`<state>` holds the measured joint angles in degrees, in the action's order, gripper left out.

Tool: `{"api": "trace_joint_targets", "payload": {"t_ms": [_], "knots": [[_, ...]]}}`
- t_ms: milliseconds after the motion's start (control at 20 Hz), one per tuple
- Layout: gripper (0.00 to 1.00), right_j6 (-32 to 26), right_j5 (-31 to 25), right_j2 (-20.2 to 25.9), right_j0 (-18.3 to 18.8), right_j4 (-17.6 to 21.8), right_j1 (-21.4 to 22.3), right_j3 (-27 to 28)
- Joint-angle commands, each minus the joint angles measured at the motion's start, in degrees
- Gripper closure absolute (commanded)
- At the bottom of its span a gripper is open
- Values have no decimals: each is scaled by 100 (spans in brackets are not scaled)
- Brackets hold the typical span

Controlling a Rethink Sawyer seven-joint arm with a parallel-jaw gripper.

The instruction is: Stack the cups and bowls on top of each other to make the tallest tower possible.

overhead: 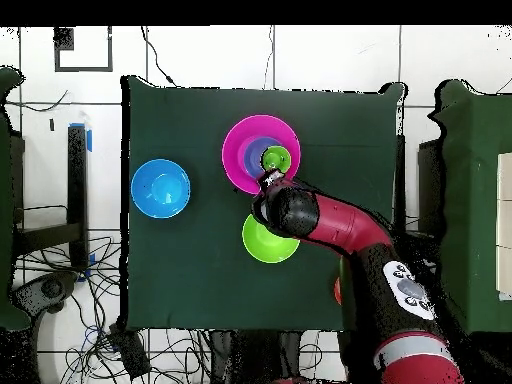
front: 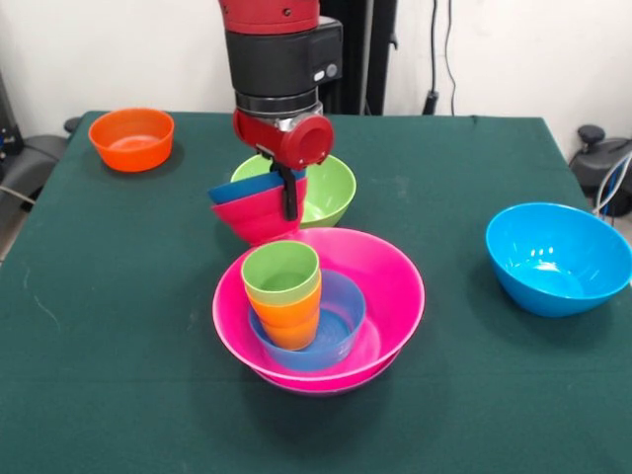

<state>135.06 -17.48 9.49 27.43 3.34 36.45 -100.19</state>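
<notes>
The tower stands at the table's middle: a wide pink bowl (front: 390, 286) (overhead: 240, 150) with a second rim just under it, the purple bowl, mostly hidden. Inside it sits a small light-blue bowl (front: 341, 321). That bowl holds the orange cup (front: 288, 321) with the light green cup (front: 281, 272) (overhead: 277, 158) nested in it. My gripper (front: 287, 205) (overhead: 268, 183) is shut on the rim of a small red bowl (front: 257, 219) with a dark-blue bowl (front: 242, 188) nested in it. It holds them tilted, just above the pink bowl's far rim.
A lime green bowl (front: 331, 193) (overhead: 268, 243) stands right behind the gripper. A large sky-blue bowl (front: 558, 259) (overhead: 160, 188) is at the right of the front view. A small orange bowl (front: 131, 138) sits at the far left corner.
</notes>
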Motion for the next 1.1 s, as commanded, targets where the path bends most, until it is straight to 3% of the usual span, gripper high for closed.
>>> {"api": "trace_joint_targets", "payload": {"t_ms": [50,550,1100], "knots": [[100,166,-964,298,-215,-204,325,275],[100,91,-1458,231,-187,-116,584,339],[100,14,-1425,378,-184,-73,269,828]]}}
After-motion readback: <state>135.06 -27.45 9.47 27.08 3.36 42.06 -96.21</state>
